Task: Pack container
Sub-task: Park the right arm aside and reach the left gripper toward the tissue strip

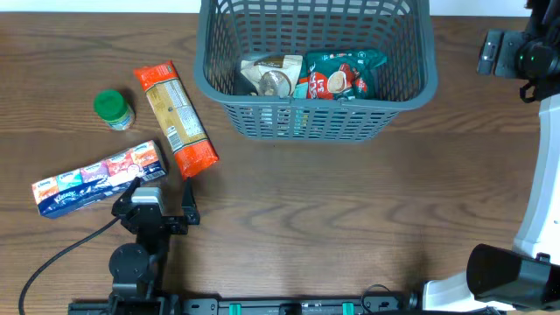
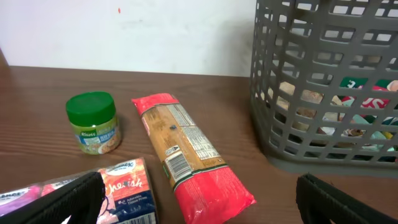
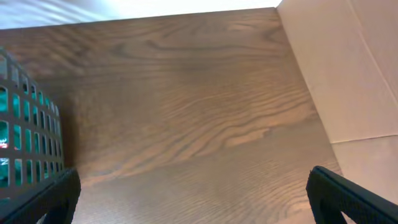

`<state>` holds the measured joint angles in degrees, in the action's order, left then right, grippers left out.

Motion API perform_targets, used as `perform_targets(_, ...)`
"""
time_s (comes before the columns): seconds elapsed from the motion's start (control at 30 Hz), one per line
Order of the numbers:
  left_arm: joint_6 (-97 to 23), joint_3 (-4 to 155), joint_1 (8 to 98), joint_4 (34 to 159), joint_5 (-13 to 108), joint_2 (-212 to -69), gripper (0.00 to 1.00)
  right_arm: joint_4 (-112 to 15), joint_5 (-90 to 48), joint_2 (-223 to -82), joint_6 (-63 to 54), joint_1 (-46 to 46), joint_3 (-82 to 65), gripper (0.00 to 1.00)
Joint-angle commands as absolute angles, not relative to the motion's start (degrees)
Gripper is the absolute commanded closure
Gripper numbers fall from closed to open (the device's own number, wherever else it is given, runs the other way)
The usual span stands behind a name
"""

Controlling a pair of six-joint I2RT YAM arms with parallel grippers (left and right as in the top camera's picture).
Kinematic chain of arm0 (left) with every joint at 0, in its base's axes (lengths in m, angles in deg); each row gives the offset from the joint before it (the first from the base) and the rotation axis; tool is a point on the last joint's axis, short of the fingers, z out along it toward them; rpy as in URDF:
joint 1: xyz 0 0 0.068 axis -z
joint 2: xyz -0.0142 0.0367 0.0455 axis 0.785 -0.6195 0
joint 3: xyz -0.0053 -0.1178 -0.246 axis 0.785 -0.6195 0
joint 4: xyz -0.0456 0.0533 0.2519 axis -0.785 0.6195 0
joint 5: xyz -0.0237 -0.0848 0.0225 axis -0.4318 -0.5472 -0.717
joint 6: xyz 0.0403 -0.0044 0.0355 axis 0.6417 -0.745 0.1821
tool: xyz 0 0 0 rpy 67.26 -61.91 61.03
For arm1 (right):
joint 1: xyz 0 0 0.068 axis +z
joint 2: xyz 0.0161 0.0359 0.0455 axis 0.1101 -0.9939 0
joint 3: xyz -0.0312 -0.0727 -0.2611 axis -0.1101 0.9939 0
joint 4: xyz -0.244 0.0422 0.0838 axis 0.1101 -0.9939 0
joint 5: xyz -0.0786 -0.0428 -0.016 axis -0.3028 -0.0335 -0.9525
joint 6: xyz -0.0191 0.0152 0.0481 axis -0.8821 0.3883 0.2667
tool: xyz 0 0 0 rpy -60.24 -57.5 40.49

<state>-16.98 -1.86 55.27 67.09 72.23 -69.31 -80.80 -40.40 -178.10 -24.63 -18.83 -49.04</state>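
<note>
Overhead: container at the table's far middle, packets inside. Pasta pack, jar and tissues lie to its left.
Left wrist: left gripper gapes wide, empty, just short of the pasta pack.
Right wrist: right gripper spread wide, holding nothing, above the table, with the container at the left edge.
</note>
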Motion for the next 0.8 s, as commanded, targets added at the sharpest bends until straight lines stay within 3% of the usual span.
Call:
perform_targets(0.0,-17.0,-3.4,55.4,67.9,72.5,-69.1,0.01,-81.0,-39.8,-177.6,-25.6,-19.1,-49.7,0.01)
perform_targets(0.6,-21.2,-1.8,55.4,65.5,72.4,-69.1,0.01,-81.0,-39.8,-177.6,-25.6,-19.1,-49.7,0.01)
perform_targets(0.77,-25.8,10.8,55.4,76.5,82.2,-73.2,0.02,-81.0,-39.8,-177.6,-25.6,-19.1,-49.7,0.01)
